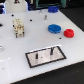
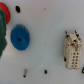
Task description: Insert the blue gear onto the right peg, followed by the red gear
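The blue gear [image 1: 53, 28] lies flat on the white table, toward the exterior view's right; the wrist view also shows the blue gear [image 2: 19, 36]. Close beside it, further to that side, lies the smaller red gear [image 1: 68, 33]. In the wrist view the red gear [image 2: 4, 16] is cut off by the picture's edge. The black-bordered white plate [image 1: 59, 59] sits near the table's front. The right peg [image 1: 50, 50] stands on it as a thin dark pin, with a fainter pin [image 1: 38, 56] beside it. A green gripper finger shows at the wrist view's left edge.
A cream blocky part [image 1: 18, 27] stands on the table at the exterior view's left, and the wrist view shows the cream blocky part [image 2: 72, 50] too. A small blue item [image 1: 45, 16] and dark objects [image 1: 52, 8] sit at the back. Small dark marks [image 2: 25, 72] dot the table.
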